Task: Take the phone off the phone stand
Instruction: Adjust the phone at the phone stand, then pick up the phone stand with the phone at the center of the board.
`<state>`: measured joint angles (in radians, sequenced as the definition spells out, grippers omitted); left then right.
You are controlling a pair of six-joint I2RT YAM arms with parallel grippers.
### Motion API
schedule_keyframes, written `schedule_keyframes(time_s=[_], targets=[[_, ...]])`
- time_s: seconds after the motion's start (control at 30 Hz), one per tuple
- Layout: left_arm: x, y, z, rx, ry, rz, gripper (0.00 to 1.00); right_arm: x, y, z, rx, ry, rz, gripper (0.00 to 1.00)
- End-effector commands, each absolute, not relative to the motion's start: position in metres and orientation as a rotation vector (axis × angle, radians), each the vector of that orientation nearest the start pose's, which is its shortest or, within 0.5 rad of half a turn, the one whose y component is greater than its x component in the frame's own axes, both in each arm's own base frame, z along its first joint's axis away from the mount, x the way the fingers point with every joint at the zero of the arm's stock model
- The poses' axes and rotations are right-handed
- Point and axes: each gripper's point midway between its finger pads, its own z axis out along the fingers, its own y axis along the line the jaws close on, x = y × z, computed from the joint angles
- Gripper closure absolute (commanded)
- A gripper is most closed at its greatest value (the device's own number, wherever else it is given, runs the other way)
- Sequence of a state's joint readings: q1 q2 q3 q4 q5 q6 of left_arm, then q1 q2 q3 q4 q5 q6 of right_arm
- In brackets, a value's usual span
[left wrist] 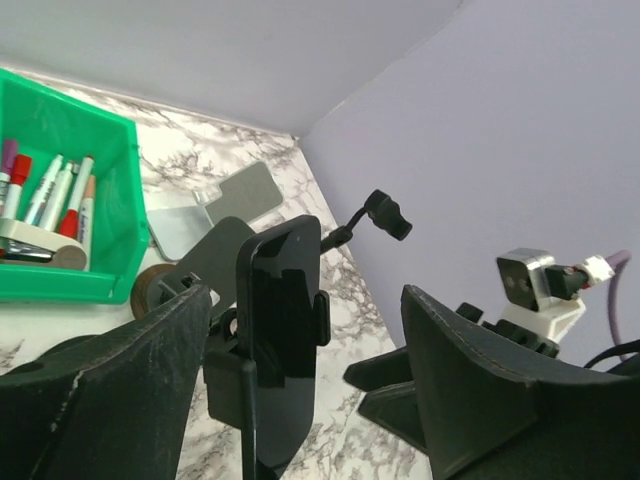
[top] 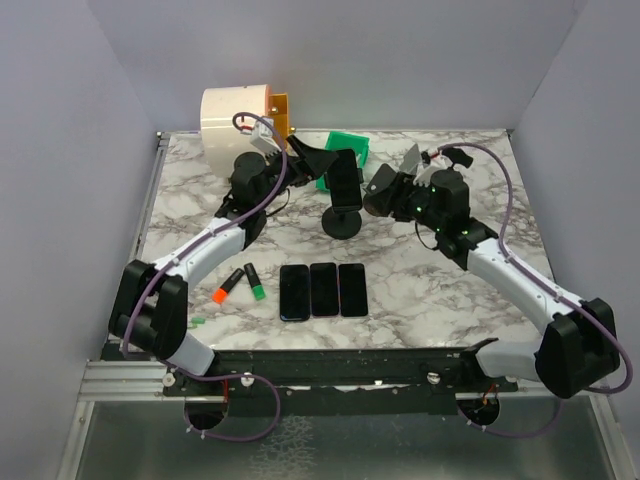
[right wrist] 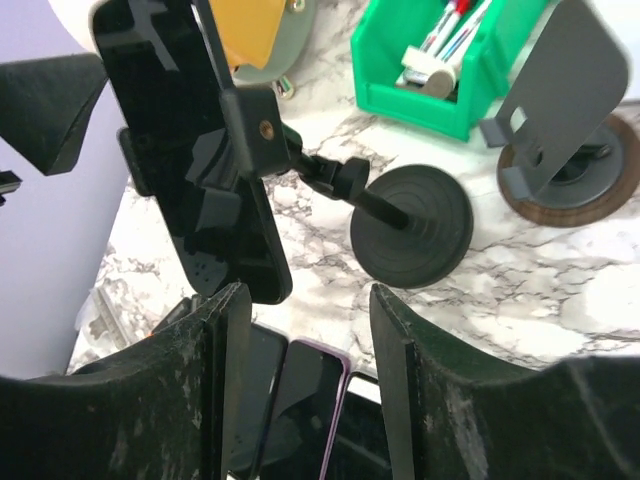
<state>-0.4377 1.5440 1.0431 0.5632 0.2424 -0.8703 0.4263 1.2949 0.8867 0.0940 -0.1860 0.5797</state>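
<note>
Left wrist view, left end effector [left wrist: 305, 295] spread wide flanking phone [left wrist: 283, 350], right end effector [right wrist: 308, 300] spread, both empty.

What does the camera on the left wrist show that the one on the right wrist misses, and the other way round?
Only the left wrist view shows the other arm's small silver camera block against the purple wall. Only the right wrist view shows the phone stand's round black base and the dark phones lying flat below it. Both show the black phone clamped upright in that stand, the green plastic bin of markers, and a spare grey stand plate on a round brown foot.
</note>
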Motion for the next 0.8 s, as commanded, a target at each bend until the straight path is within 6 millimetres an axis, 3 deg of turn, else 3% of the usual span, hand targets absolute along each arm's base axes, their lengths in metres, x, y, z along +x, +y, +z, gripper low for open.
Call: schedule_keyframes(time_s=[0.0,0.2,0.27,0.47,0.63,0.67,0.77], targets=[[0.411,-0.24,0.32,-0.16,1.596,-1.047,0.2,0.35,0.195,0.245,0.0,1.963,0.675,0.42],[0.399,-0.198,0.326,-0.223,1.582,-0.83,0.11,0.353,0.171,0.28,0.015,1.983,0.472,0.38],[0.395,-0.182,0.323,-0.259,1.584,-0.758,0.03,0.358,0.171,0.292,0.004,1.991,0.372,0.38],[0.375,-0.149,0.318,-0.278,1.624,-0.582,0.01,0.366,0.203,0.326,-0.119,1.995,0.088,0.33],[0.363,-0.124,0.314,-0.333,1.636,-0.472,0.01,0.385,0.228,0.329,-0.068,1.999,0.152,0.18],[0.36,-0.119,0.311,-0.359,1.634,-0.46,0.01,0.388,0.235,0.329,-0.084,2.008,0.175,0.04],[0.35,-0.113,0.307,-0.391,1.619,-0.472,0.01,0.395,0.244,0.326,-0.092,2.049,0.166,0.0]])
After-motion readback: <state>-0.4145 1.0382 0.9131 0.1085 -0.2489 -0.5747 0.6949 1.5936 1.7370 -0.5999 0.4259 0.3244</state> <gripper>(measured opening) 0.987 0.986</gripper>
